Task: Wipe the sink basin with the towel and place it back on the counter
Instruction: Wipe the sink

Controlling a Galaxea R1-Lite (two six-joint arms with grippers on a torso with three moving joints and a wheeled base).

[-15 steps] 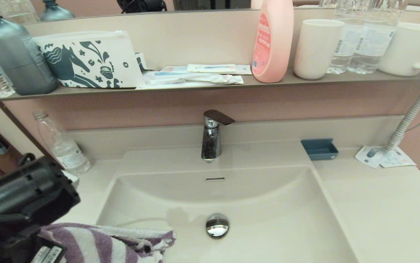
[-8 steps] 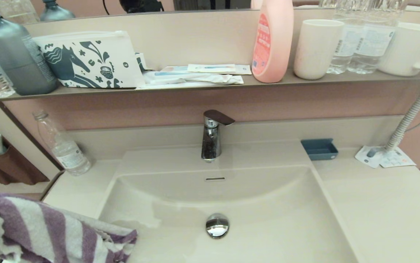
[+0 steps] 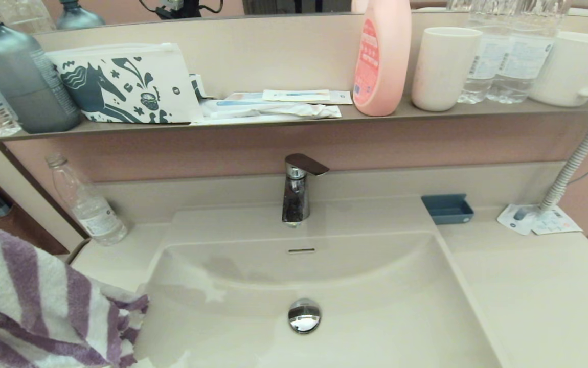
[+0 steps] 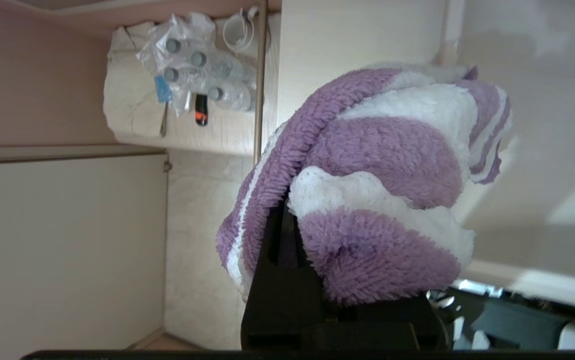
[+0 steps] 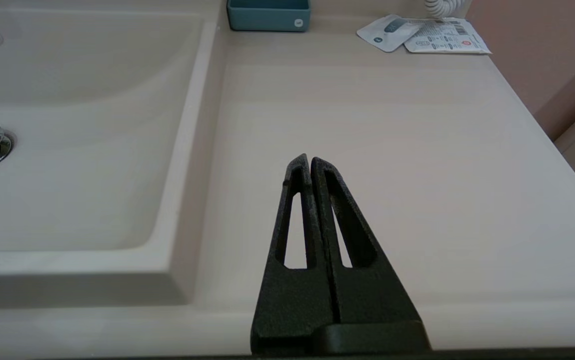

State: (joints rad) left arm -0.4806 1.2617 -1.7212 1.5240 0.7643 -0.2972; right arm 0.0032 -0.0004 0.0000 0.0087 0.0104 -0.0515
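The purple-and-white striped towel (image 3: pixel 33 301) hangs bunched in the air at the lower left of the head view, over the left counter edge and clear of the sink basin (image 3: pixel 355 286). In the left wrist view the towel (image 4: pixel 377 190) drapes over my left gripper (image 4: pixel 283 220), which is shut on it; the fingertips are buried in the cloth. My right gripper (image 5: pixel 310 159) is shut and empty, low over the counter (image 5: pixel 392 125) to the right of the sink basin (image 5: pixel 67 150). It does not show in the head view.
A chrome drain plug (image 3: pixel 304 315) sits in the basin and a faucet (image 3: pixel 296 189) stands behind it. A clear bottle (image 3: pixel 87 204) stands at back left. A blue dish (image 3: pixel 447 208) and sachets (image 3: pixel 537 221) lie at back right, under a crowded shelf (image 3: pixel 273 122).
The towel has come up out of the basin's front left corner and moved left. The left arm's dark body has left the head view.
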